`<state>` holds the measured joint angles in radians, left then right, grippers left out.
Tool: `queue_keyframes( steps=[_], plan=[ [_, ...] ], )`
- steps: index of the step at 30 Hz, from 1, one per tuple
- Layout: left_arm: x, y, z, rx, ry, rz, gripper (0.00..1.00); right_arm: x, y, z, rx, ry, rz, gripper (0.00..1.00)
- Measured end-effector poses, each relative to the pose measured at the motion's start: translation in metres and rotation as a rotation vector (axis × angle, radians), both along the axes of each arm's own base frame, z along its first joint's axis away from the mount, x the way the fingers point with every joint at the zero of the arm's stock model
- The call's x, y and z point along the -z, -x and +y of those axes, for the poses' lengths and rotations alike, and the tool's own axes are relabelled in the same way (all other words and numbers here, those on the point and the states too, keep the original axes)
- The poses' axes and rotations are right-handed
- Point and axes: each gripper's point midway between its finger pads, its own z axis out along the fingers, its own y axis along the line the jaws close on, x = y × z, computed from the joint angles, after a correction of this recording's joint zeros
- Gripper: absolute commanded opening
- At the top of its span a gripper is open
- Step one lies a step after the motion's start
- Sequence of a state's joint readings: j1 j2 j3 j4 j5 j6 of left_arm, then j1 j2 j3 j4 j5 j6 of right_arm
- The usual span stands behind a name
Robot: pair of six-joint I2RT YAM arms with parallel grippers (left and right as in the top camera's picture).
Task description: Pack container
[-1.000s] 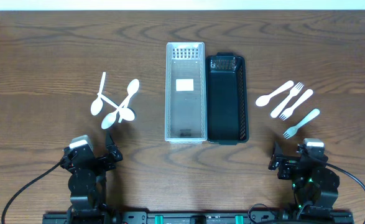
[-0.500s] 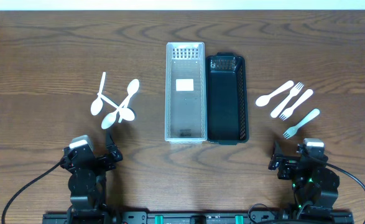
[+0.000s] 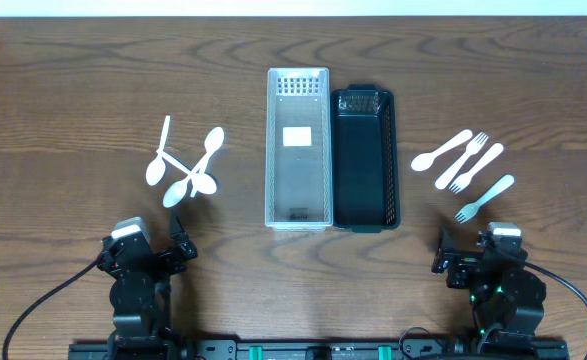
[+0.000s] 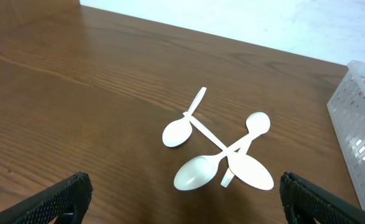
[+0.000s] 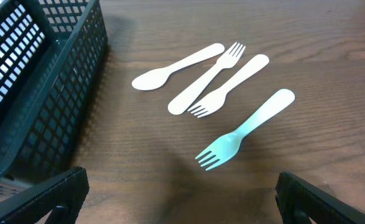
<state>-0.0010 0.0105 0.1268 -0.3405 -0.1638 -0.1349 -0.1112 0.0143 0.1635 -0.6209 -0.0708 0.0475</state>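
A clear plastic basket (image 3: 298, 148) and a black basket (image 3: 364, 160) stand side by side at the table's middle. Four white spoons (image 3: 185, 168) lie crossed at the left, also in the left wrist view (image 4: 222, 152). At the right lie a white spoon (image 3: 441, 150), two white forks (image 3: 469, 160) and a pale blue fork (image 3: 485, 198); the right wrist view shows the blue fork (image 5: 247, 129) nearest. My left gripper (image 3: 148, 255) is open and empty near the front edge, short of the spoons. My right gripper (image 3: 478, 255) is open and empty, short of the forks.
The black basket's mesh wall (image 5: 39, 93) fills the left of the right wrist view. The clear basket's corner (image 4: 362, 124) shows at the right of the left wrist view. Cables curve from both arms out to the sides.
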Motion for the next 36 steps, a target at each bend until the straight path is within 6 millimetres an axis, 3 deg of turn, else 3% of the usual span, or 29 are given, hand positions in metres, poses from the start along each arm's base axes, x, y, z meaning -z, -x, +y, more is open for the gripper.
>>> queue_keyframes(
  steps=[17,24,26,31,33,36],
  plan=[
    [0.000,0.000,0.000,0.000,0.000,0.000,0.98,0.000,0.001,-0.008,0.043,0.022,0.002,0.99],
    [0.001,-0.002,-0.010,0.057,0.018,0.000,0.98,-0.003,-0.002,0.004,-0.001,-0.049,-0.015,0.99],
    [0.001,-0.003,-0.015,0.086,0.027,0.000,0.98,-0.008,-0.005,0.009,-0.015,-0.089,-0.041,0.99],
    [0.005,-0.001,-0.027,0.148,0.051,0.042,0.98,-0.045,-0.014,0.032,-0.131,-0.178,-0.177,0.99],
    [-0.004,0.000,-0.029,0.161,0.056,0.056,0.98,-0.056,-0.013,0.037,-0.156,-0.204,-0.191,0.99],
    [-0.048,-0.004,-0.031,0.175,0.058,0.023,0.98,-0.072,-0.012,0.041,-0.173,-0.229,-0.183,0.99]
  ],
)
